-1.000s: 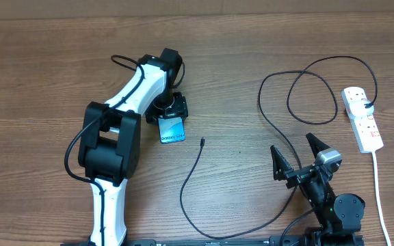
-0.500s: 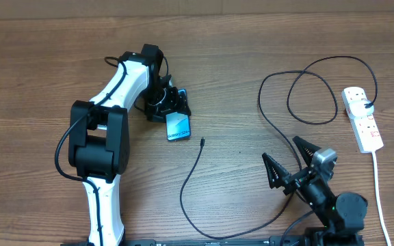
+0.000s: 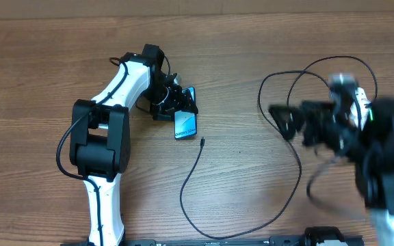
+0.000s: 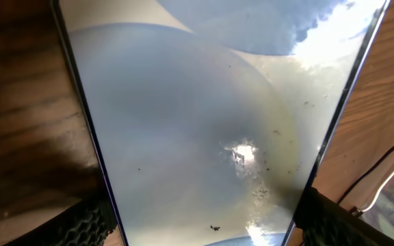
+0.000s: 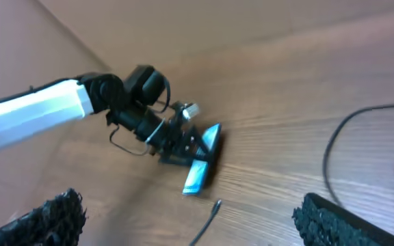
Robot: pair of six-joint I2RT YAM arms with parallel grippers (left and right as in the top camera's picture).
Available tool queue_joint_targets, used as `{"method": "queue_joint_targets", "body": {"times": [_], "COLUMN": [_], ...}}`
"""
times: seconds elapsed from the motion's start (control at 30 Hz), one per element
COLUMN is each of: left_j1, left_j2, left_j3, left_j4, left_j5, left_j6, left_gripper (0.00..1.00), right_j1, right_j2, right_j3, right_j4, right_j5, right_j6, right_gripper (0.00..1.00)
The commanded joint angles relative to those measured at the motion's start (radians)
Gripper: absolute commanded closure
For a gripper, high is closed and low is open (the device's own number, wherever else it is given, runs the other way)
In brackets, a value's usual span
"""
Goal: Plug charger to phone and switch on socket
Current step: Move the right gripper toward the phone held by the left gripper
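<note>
Overhead: left gripper (image 3: pixel 182 109) clamps the phone (image 3: pixel 186 124) by its edges, screen writing readable; right gripper (image 5: pixel 191 223) gapes wide, empty.

This is a robotics lab bench. A wood-grain table (image 3: pixel 33 137) serves as the work surface, and two robot arms work over it: the white-and-black left arm (image 3: pixel 111 102), rising from the near edge, and the black right arm (image 3: pixel 382 157), which is blurred. A black rail (image 3: pixel 238 241) runs along the near edge. Exposed black wiring (image 3: pixel 66 147) loops beside the left arm's joints, as on research hardware. The test props are a phone (image 3: pixel 186 124) in the left gripper and a loose black cable (image 3: pixel 195 171) on the table. A plain pale strip (image 3: pixel 183 5) lies beyond the far edge.
</note>
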Motion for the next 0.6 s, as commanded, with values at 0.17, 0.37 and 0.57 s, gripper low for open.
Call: {"method": "queue_joint_targets", "body": {"times": [0.17, 0.37, 0.57], "left_j1": [-0.005, -0.008, -0.008], "left_j2": [0.022, 0.022, 0.022], "left_j3": [-0.007, -0.007, -0.007], "left_j4": [0.013, 0.018, 0.018], "left_j5": [0.034, 0.038, 0.039], "left_j6": [0.028, 0.021, 0.021], "left_gripper": [0.21, 0.20, 0.20], "right_j1": [0.097, 0.283, 0.370], "right_j2": [0.390, 0.679, 0.898], "right_j3": [0.051, 0.051, 0.051], "right_j4": [0.003, 0.128, 0.304], "right_j5": [-0.163, -0.116, -0.118], "right_j6": [0.071, 0.088, 0.182], "right_gripper": [0.19, 0.20, 0.18]}}
